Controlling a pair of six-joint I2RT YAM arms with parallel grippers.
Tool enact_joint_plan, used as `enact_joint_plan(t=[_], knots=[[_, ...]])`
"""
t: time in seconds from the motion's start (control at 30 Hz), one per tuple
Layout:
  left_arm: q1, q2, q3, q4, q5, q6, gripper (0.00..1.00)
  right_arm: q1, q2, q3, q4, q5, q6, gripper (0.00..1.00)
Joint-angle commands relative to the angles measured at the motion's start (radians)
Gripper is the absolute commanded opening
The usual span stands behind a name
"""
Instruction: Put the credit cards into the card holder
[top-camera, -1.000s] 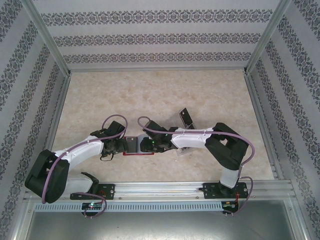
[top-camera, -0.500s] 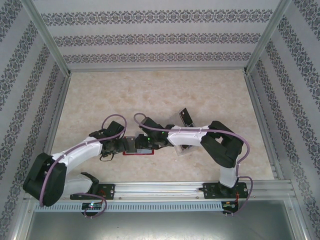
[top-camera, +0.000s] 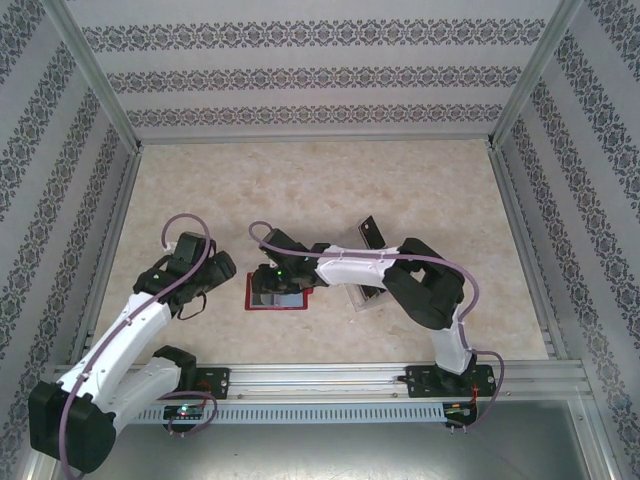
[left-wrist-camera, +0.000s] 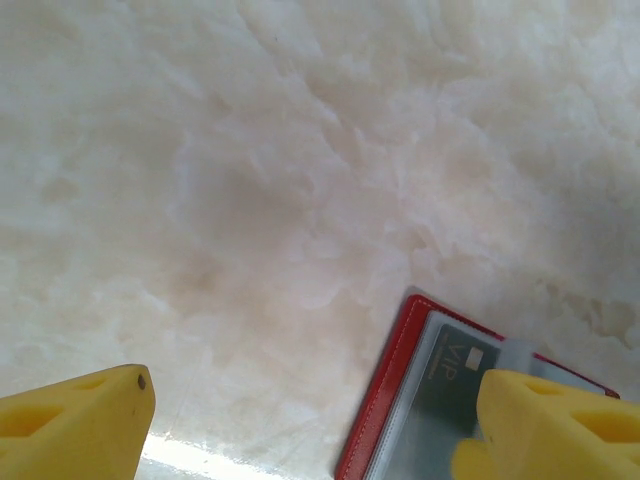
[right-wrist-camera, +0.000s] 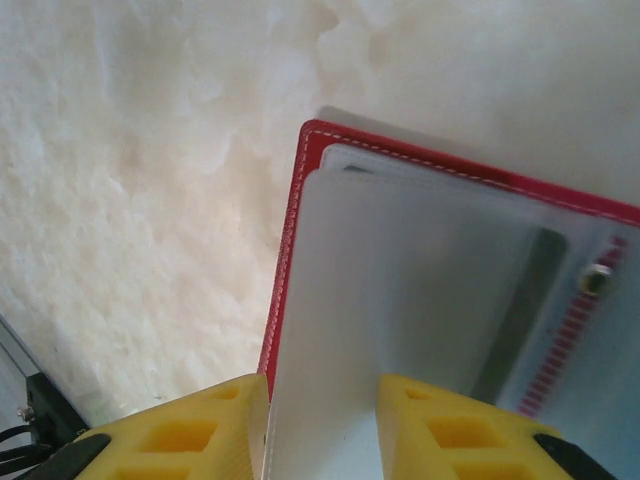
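Observation:
The red card holder (top-camera: 250, 301) lies open on the table in front of the arms. My right gripper (top-camera: 272, 287) hovers over it, part open with nothing between its fingers. A dark VIP card (left-wrist-camera: 448, 378) sits under a clear pocket of the card holder (left-wrist-camera: 385, 400). My left gripper (left-wrist-camera: 315, 425) is open with nothing between its fingers, just left of the holder (top-camera: 215, 272). Another dark credit card (top-camera: 372, 232) leans up behind the right arm.
A clear plastic tray (top-camera: 366, 300) lies under the right forearm, right of the holder. Patterned walls with metal posts enclose the marbled tabletop (top-camera: 300, 190). An aluminium rail (top-camera: 320, 378) runs along the near edge.
The left arm lifted, opened wider and drew back to the left, away from the holder. The right gripper slid left, over the holder.

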Motion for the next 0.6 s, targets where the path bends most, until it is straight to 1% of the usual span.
enact_joint_plan(t=[0.0,0.17,0.27,0.33,0.43,0.57], knots=[[0.014,0.014,0.033,-0.057,0.004,0.015,0.85,0.018,0.050,0.049,-0.047,-0.037,-0.016,0.35],[0.015,0.018,0.027,-0.041,0.024,0.014,0.85,0.017,0.034,0.055,-0.062,-0.047,-0.030,0.36],[0.014,0.023,0.027,-0.039,0.035,0.020,0.85,0.015,-0.027,0.042,-0.072,-0.027,-0.052,0.49],[0.015,0.029,0.020,-0.033,0.044,0.019,0.85,0.010,-0.060,0.051,-0.086,-0.026,-0.068,0.55],[0.014,0.037,0.013,-0.024,0.054,0.018,0.84,0.005,-0.090,0.065,-0.117,-0.014,-0.085,0.56],[0.015,0.054,0.003,-0.015,0.074,0.025,0.84,-0.017,-0.196,-0.007,-0.131,0.020,-0.098,0.54]])
